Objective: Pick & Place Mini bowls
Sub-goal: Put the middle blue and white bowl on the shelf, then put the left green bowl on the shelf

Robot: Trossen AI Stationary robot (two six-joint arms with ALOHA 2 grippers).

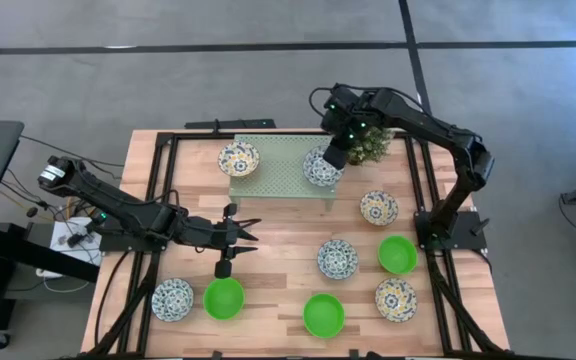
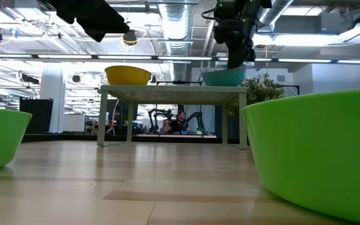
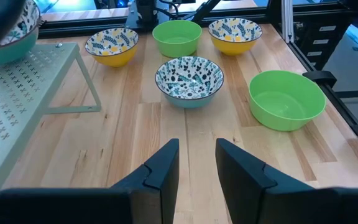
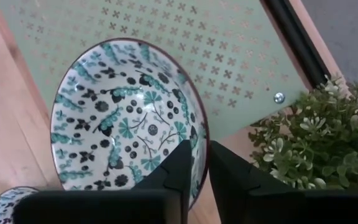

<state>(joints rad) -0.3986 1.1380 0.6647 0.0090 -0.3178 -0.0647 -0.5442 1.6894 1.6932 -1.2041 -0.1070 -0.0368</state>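
Note:
Two mini bowls sit on a raised pale-green perforated shelf [image 1: 280,165]: a yellow-blue one [image 1: 239,158] and a white, blue-patterned one [image 1: 318,170]. My right gripper [image 1: 334,155] stands over the blue-patterned bowl's far-right side and is shut on it. Seven more bowls rest on the wooden table: three green [image 1: 223,298] [image 1: 323,314] [image 1: 397,254], two blue-patterned [image 1: 172,299] [image 1: 337,258] and two yellow-blue [image 1: 378,207] [image 1: 395,298]. My left gripper [image 1: 248,235] hovers open over bare wood at the table's middle left, holding nothing. My right gripper [image 4: 199,155] pinches the blue-patterned bowl by its rim [image 4: 199,134], one finger inside the bowl and one outside. The fingers come from above, pointing down. In the low view the bowl [image 2: 224,76] stands upright with its base on the shelf top.
A small potted green plant [image 1: 368,145] stands right beside the shelf's right end, close to my right gripper. Black frame rails run along the table's left and right sides. Bare wood lies between the shelf and the bowls nearer the front edge.

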